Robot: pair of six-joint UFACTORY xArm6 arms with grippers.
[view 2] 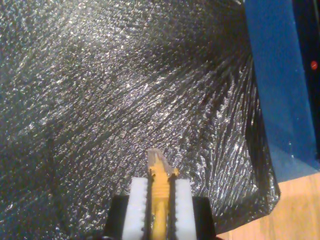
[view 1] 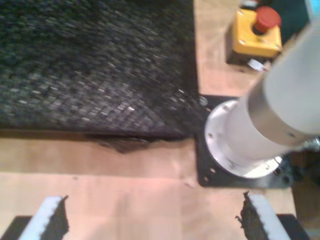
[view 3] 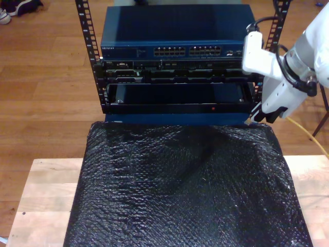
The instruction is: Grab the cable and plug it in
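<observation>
The yellow-orange cable (view 2: 160, 197) is clamped between the white pads of my second gripper (view 2: 160, 192), which is shut on it. Its clear connector (view 2: 159, 160) sticks out past the fingertips, above the black bubble mat (view 2: 125, 90). In the exterior view my second gripper (view 3: 262, 114) hangs at the view's right, by the rack's front corner. The cable (view 3: 308, 133) trails away from it toward the right edge. The blue network switch (view 3: 175, 28) with its rows of ports (view 3: 187, 51) sits on top of the rack. My first gripper (view 1: 155, 220) is open over bare wood, holding nothing.
The black mat (view 3: 185, 190) covers most of the wooden table (view 3: 46, 190). Black rack posts (view 3: 87, 31) flank the switch. In the first wrist view an arm's white base (view 1: 240, 145) stands on a black plate, with a yellow stop box (view 1: 255, 35) bearing a red button beyond it.
</observation>
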